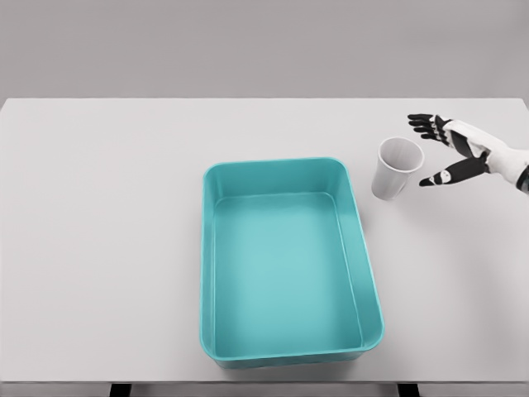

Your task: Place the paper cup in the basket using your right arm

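One paper cup (396,167) stands upright on the table (99,215) just right of the basket (285,260), its mouth skyward, as my right hand (450,150), fingers spread and empty, hovers just to the cup's right, nearly flanking it.

a white paper cup (395,169) is seen standing upright on the table, mouth open upward, just beside the upper right corner of the basket. the teal basket (285,354), a rectangular tub with rounded corners, is placed centrally, its inside empty.
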Tool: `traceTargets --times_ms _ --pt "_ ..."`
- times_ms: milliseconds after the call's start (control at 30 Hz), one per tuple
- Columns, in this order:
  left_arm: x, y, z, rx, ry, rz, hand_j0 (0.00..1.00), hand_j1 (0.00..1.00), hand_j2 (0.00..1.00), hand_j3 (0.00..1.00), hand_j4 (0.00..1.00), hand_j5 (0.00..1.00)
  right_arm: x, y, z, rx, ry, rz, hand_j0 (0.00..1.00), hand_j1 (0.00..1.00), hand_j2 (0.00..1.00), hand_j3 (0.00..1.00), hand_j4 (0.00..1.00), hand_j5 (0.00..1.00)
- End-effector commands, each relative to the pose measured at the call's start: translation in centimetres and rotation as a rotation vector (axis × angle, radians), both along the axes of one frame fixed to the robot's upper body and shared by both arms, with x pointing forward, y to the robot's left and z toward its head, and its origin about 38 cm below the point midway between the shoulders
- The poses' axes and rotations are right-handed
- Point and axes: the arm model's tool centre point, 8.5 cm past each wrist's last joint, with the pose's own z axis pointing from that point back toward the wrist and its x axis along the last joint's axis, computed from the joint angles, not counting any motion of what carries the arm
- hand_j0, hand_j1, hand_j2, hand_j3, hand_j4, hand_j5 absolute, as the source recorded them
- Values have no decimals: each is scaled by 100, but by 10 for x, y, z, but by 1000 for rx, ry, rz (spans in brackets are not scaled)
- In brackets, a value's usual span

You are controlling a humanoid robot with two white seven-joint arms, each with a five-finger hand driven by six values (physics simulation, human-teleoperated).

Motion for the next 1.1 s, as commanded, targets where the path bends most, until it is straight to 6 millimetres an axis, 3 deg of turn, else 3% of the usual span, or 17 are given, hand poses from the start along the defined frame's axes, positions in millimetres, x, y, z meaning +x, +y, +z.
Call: traceTargets --times_ms 0,1067 --pt "0 0 0 0 0 0 100 100 100 100 100 100 1 4 0 12 -2 5 100 100 100 100 100 100" --pt "0 0 0 0 0 0 100 100 100 100 100 100 -2 24 4 -12 -10 77 100 100 100 100 100 100"
